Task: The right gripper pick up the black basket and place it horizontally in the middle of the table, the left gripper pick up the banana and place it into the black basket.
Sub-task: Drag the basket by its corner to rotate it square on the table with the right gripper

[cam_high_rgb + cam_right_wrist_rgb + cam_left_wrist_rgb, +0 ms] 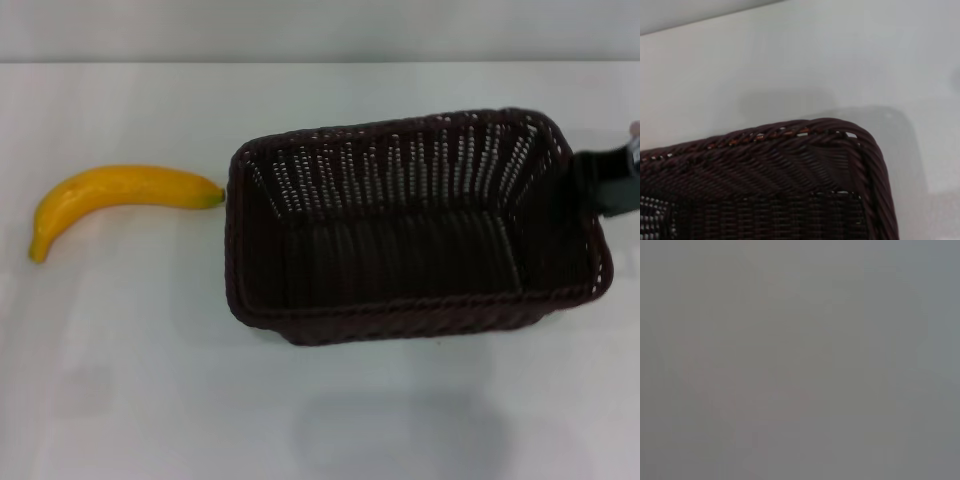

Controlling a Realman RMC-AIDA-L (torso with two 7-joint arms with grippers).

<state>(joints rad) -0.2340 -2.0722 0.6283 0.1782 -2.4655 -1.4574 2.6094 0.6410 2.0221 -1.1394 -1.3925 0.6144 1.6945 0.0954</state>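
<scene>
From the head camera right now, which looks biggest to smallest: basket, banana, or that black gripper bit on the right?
1. Black basket, by far the largest.
2. Banana.
3. Right gripper, at the basket's right end; only a small part shows at the picture's edge, so its full size is unknown.

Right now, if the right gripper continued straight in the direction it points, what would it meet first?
The right gripper points mostly downward, at the right end wall of the dark woven wicker basket. It would probably meet that wall first; it may already touch it.
</scene>
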